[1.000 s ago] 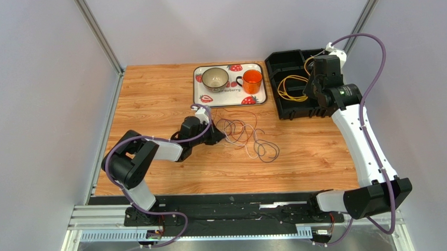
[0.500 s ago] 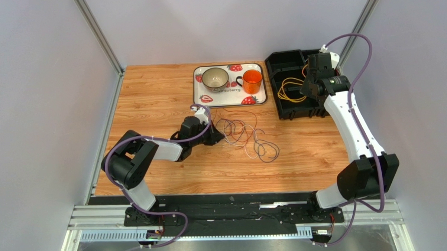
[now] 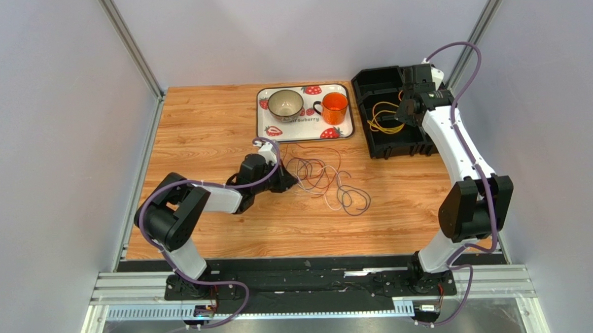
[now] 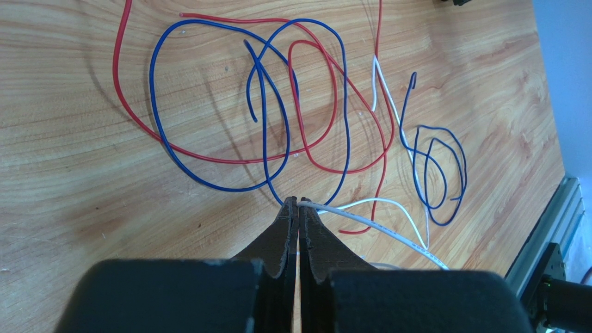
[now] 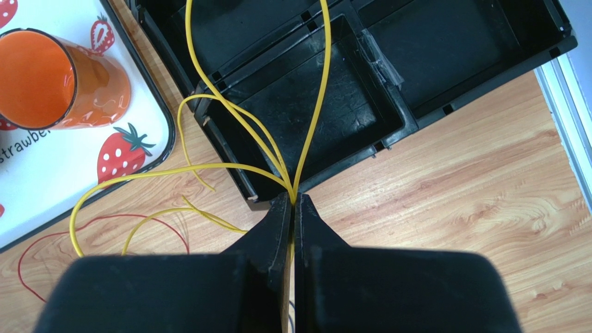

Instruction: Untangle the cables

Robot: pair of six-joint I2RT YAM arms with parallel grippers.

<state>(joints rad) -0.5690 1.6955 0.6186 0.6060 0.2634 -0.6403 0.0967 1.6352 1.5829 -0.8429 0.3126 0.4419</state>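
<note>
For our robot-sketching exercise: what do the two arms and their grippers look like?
The left arm and right arm have smooth white link covers between bulky black joints. A thick lavender cable loops along each. The left gripper and right gripper have matte black fingers tapering to narrow tips.

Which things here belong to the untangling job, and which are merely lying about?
Job: yellow cable pinched in the right gripper; white cable pinched in the left gripper; blue cables and red cables loose on the table; black bin, probably for sorted cables.
Lying about: strawberry tray, bowl, orange mug.
</note>
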